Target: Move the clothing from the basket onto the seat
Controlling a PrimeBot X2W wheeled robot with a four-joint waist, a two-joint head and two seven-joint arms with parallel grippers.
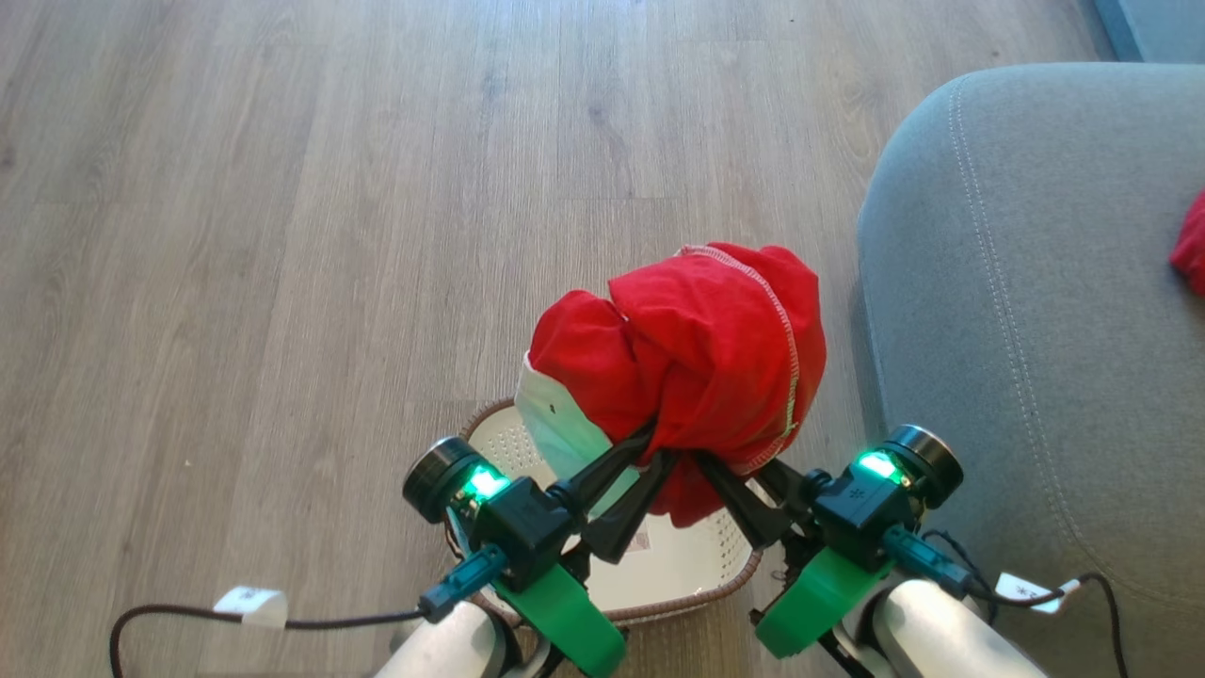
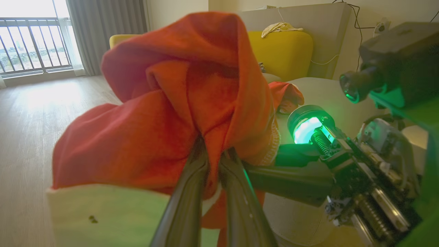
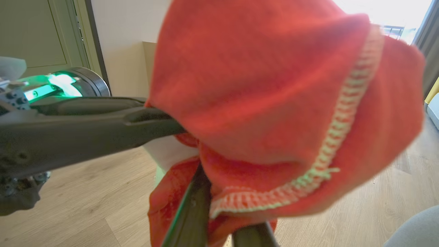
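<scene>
We look down from the robot's head on two grippers that meet on one red garment [image 1: 697,348], a bunched bundle of bright red cloth with a white panel and pale stitching along one edge. The left gripper [image 1: 659,447] has its two dark fingers pressed together on a fold at the underside of the bundle, and the wrist view shows the cloth pinched between them. The right gripper [image 1: 734,463] bites the lower hem from the other side, with red cloth caught between its fingers. The garment sits just above and beyond both sets of fingertips, held in the air. Directly beneath the grippers is the basket [image 1: 659,610], white with a brown rim, standing on the wooden floor [image 1: 282,235]. What we can see of its inside is bare, though the garment and the fingers hide part of it. Just to the right of the right gripper is the grey seat [image 1: 1026,311], and at its far edge lies a second red garment [image 1: 1191,245]. We judge the task to be more than half done: one piece is on the seat, the other is out of the basket, and it remains to carry it right, over the cushion, and let it go.
</scene>
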